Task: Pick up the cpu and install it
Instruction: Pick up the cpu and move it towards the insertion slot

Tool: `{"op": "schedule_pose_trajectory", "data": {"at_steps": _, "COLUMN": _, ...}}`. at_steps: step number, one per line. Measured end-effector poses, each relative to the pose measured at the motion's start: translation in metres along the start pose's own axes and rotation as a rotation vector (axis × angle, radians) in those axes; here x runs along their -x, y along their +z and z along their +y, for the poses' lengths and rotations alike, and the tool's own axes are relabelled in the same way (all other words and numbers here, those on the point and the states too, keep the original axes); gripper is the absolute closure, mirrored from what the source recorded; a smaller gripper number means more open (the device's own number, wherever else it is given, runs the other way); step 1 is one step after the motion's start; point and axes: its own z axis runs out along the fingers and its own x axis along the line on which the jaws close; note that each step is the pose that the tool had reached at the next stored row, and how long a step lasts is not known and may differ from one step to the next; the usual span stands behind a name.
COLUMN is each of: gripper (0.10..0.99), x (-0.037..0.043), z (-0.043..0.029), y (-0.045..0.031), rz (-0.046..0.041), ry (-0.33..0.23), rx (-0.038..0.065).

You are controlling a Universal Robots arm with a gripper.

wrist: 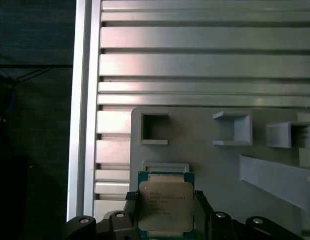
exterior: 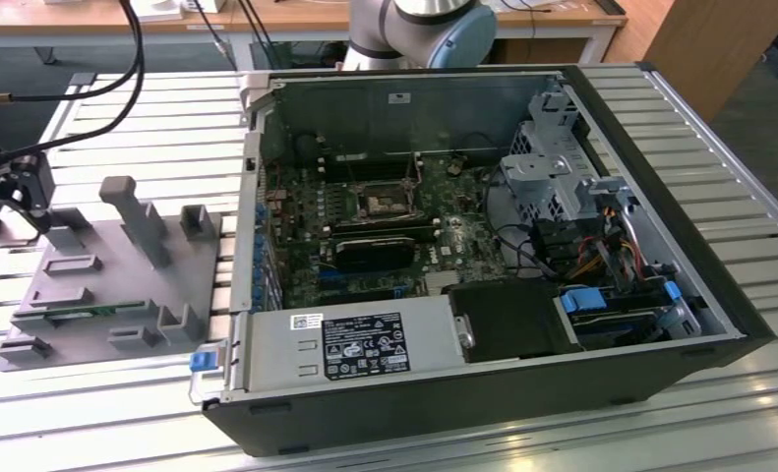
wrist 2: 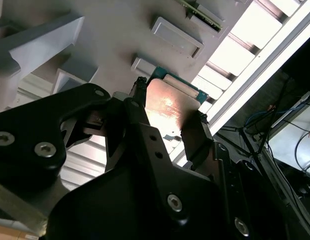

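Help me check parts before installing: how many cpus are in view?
1. The cpu is held in the gripper, over the grey holder block at the exterior view's left. Another may lie hidden in the motherboard socket.

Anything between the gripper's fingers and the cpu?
Nothing. In both wrist views the gripper has its fingers directly against opposite edges of the cpu.

On my feed the small flat square cpu point(wrist: 166, 207) has a smooth silver metal top with a glossy sheen. The black gripper point(wrist 2: 169, 100) looks matt. The grey plastic holder block point(exterior: 100, 285) is dull, and the ribbed aluminium table point(exterior: 730, 128) gleams.
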Motion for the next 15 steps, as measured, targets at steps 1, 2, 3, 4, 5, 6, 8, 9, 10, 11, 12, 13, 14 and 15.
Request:
{"op": "schedule_pose_trajectory", "data": {"at_steps": 1, "gripper": 0.557, "x": 0.0, "z": 0.0003, "y": -0.0005, "rz": 0.0, "ry": 0.0, "rx": 0.0}}
{"op": "schedule_pose_trajectory", "data": {"at_steps": 2, "gripper": 0.557, "x": 0.0, "z": 0.0006, "y": -0.0009, "rz": 0.0, "ry": 0.0, "rx": 0.0}}
{"op": "schedule_pose_trajectory", "data": {"at_steps": 3, "gripper": 0.557, "x": -0.0001, "z": 0.0008, "y": -0.0014, "rz": 0.0001, "ry": 0.0, "rx": 0.0}}
{"op": "schedule_pose_trajectory", "data": {"at_steps": 4, "gripper": 0.557, "x": -0.0001, "z": 0.001, "y": -0.0019, "rz": 0.0, "ry": 0.0, "rx": 0.0}}
{"op": "schedule_pose_trajectory", "data": {"at_steps": 5, "gripper": 0.557, "x": -0.0001, "z": 0.0014, "y": -0.0023, "rz": 0.0, "ry": 0.0, "rx": 0.0}}
{"op": "schedule_pose_trajectory", "data": {"at_steps": 6, "gripper": 0.557, "x": -0.0001, "z": 0.0016, "y": -0.0029, "rz": 0.0001, "ry": 0.0, "rx": 0.0}}
{"op": "schedule_pose_trajectory", "data": {"at_steps": 8, "gripper": 0.557, "x": -0.0002, "z": 0.002, "y": -0.0045, "rz": 0.0003, "ry": 0.0, "rx": 0.0}}
{"op": "schedule_pose_trajectory", "data": {"at_steps": 9, "gripper": 0.557, "x": -0.0002, "z": 0.0021, "y": -0.0052, "rz": 0.0, "ry": 0.0, "rx": 0.0}}
{"op": "schedule_pose_trajectory", "data": {"at_steps": 10, "gripper": 0.557, "x": -0.0002, "z": 0.0023, "y": -0.0061, "rz": 0.0001, "ry": 0.0, "rx": 0.0}}
{"op": "schedule_pose_trajectory", "data": {"at_steps": 11, "gripper": 0.557, "x": -0.0002, "z": 0.0024, "y": -0.0069, "rz": 0.0001, "ry": 0.0, "rx": 0.0}}
{"op": "schedule_pose_trajectory", "data": {"at_steps": 12, "gripper": 0.557, "x": -0.0003, "z": 0.0026, "y": -0.0078, "rz": 0.0, "ry": 0.0, "rx": 0.0}}
{"op": "schedule_pose_trajectory", "data": {"at_steps": 13, "gripper": 0.557, "x": -0.0003, "z": 0.0027, "y": -0.0087, "rz": 0.0001, "ry": 0.0, "rx": 0.0}}
{"op": "schedule_pose_trajectory", "data": {"at_steps": 14, "gripper": 0.557, "x": -0.0003, "z": 0.0028, "y": -0.0096, "rz": 0.0, "ry": 0.0, "rx": 0.0}}
{"op": "schedule_pose_trajectory", "data": {"at_steps": 15, "gripper": 0.557, "x": -0.0003, "z": 0.003, "y": -0.0106, "rz": 0.0, "ry": 0.0, "rx": 0.0}}
